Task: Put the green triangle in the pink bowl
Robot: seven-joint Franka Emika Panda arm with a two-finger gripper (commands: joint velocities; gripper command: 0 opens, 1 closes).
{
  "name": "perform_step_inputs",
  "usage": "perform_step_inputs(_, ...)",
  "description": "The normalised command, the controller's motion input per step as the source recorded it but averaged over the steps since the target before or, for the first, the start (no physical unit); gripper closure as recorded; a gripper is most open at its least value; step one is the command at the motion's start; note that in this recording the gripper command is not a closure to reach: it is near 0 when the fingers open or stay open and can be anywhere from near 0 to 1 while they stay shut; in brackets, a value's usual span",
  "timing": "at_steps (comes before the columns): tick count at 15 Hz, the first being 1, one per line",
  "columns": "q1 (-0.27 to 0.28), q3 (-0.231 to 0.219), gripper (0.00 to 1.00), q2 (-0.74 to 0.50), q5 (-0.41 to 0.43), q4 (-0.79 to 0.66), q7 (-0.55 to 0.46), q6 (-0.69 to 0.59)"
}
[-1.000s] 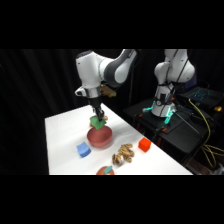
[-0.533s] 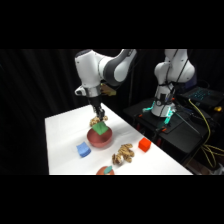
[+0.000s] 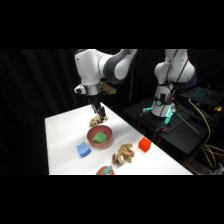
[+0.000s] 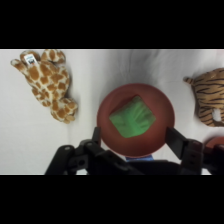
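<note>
Since the earlier frames the green triangle (image 3: pixel 100 137) has left the tool (image 3: pixel 101 118) and now lies inside the pink bowl (image 3: pixel 91 135); the tool has lifted clear above the bowl's far rim. In the wrist view its two fingers (image 4: pixel 178 141) stand spread wide on either side of the bowl (image 4: pixel 108 108), holding nothing. The triangle (image 4: pixel 133 118) sits flat near the bowl's middle. Behind the tool in the side view a tan toy is partly hidden. A round object (image 3: pixel 105 171) at the desk's (image 3: pixel 62 132) front edge is cut off. Blue block (image 3: pixel 83 149) beside the bowl; red block (image 3: pixel 144 145) well apart.
</note>
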Motion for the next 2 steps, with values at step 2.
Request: perform_step_inputs(2,0.064,-0.04,0.0,-0.12,-0.043,0.03,-0.03,-0.14)
